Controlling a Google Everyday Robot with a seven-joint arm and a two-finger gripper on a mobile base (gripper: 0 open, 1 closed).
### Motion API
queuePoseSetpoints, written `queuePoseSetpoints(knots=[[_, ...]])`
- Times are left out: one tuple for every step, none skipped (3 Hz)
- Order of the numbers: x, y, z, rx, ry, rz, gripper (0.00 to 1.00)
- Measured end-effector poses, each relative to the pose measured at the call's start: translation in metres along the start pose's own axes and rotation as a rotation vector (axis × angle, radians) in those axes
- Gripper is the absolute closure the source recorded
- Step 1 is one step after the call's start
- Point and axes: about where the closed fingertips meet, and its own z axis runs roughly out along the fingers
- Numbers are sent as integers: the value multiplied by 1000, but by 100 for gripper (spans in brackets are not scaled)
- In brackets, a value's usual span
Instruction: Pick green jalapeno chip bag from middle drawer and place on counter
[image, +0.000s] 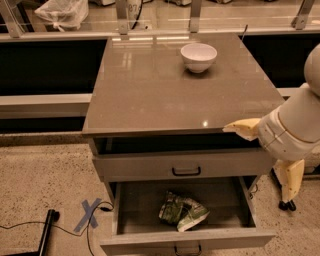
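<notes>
The green jalapeno chip bag (183, 212) shows white patches; grey-brown counter (150, 95); white bowl (198, 56); pale-yellow gripper (264, 156) at four o'clock.

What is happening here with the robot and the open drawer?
The robot's gripper hovers to the right of the cabinet, beside the counter edge, open and holding nothing. The green jalapeno chip bag lies in the open middle drawer, not yet picked. A white bowl stands on the counter.

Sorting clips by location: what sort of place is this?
Likely an office break area or test kitchen: a counter with a bowl on it, and a chip bag in the open drawer below. The gripper hangs by the counter's front right corner.
</notes>
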Motion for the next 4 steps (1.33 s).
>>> queuePoseSetpoints(knots=[[6, 16, 5, 145, -16, -91, 0], [6, 18, 4, 129, -6, -125, 0], [6, 17, 4, 129, -7, -119, 0], [-3, -3, 42, 127, -73, -189, 0]])
